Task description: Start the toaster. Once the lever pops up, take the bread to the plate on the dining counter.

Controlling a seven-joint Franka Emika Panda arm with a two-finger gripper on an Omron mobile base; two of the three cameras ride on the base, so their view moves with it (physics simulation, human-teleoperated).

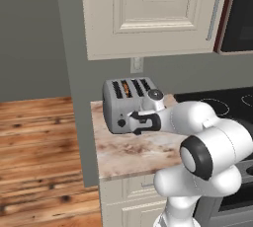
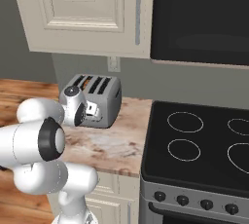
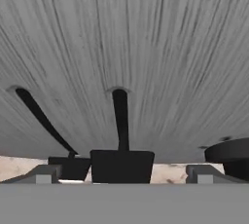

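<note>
The boxy brushed grey-silver four-slot toaster stands at the back left of the narrow marbled countertop, beside the black glass cooktop. A tan slice of bread sits down in one of its top slots. In the hand view a black lever appears to sit at the bottom of its slider slot, a black round knob off to one side. The end effector is pressed close against the toaster's front, its jaws spread wide and grasping nothing. The starting step looks in hand or just made; next calls for backing off and waiting for the lever to rise.
</note>
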